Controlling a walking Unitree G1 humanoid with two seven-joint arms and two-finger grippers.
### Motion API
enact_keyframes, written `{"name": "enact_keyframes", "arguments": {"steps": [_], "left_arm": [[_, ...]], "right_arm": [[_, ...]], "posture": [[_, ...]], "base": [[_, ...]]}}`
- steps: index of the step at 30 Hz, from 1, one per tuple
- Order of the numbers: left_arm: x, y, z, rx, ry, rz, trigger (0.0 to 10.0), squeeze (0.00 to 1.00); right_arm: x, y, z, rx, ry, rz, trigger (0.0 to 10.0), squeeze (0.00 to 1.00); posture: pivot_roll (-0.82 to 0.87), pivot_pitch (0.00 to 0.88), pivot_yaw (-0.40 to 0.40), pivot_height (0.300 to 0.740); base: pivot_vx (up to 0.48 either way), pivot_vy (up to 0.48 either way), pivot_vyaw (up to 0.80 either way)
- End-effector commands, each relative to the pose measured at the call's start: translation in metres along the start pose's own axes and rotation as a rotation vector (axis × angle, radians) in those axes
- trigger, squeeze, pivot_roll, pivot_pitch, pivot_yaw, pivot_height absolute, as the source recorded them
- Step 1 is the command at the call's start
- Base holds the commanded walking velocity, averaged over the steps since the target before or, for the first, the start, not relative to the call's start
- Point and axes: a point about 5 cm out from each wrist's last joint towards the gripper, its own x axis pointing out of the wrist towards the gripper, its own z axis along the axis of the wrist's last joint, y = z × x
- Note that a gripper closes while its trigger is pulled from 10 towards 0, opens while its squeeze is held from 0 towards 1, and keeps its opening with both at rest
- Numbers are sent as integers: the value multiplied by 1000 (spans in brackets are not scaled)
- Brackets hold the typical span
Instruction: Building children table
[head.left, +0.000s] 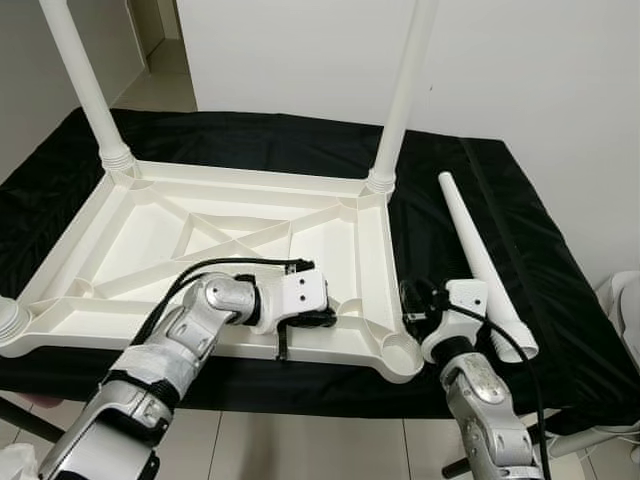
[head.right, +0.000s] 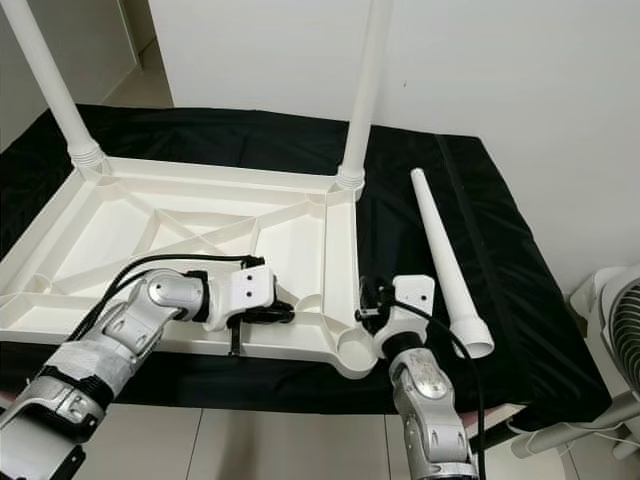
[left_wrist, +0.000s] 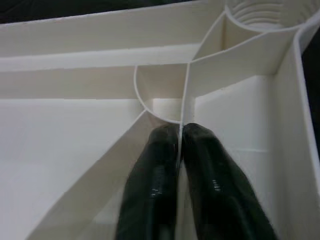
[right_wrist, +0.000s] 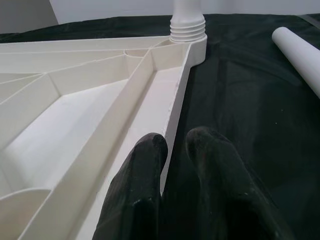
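A white plastic table top (head.left: 250, 176) lies upside down on a black cloth (head.left: 520, 220). Two white legs stand in its far corners (head.left: 85, 80) (head.left: 405, 90), and a third leg's base (head.left: 8, 320) shows at the near left. The near right corner socket (head.left: 400, 352) holds nothing. A loose white leg (head.left: 480, 260) lies on the cloth right of the table. My left gripper (left_wrist: 180, 131) is shut on a thin inner rib near that corner. My right gripper (right_wrist: 175, 142) is slightly open and empty by the table's right side wall (right_wrist: 175, 105).
The cloth-covered surface ends just in front of the table's near rim, with tiled floor (head.left: 300, 450) below. A white wall (head.left: 520, 60) stands close behind. A white fan (head.right: 625, 320) stands at the far right, beyond the cloth's edge.
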Motion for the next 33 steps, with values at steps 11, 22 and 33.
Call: {"name": "enact_keyframes", "arguments": {"steps": [11, 22, 33], "left_arm": [[-2, -12, -11, -111, 12, 92, 10000, 0], [-11, 10, 34, -206, -238, 289, 10000, 0], [-16, 16, 91, -272, -506, 421, 10000, 0]], "right_arm": [[3, -3, 1, -16, -20, -7, 10000, 0], [5, -44, 8, -43, -60, -302, 10000, 0], [-3, -68, 8, -75, -59, -489, 10000, 0]], "posture": [[-96, 35, -50, 740], [-84, 31, -58, 740], [-82, 30, -70, 740]], "base": [[0, 0, 0], [0, 0, 0], [0, 0, 0]]}}
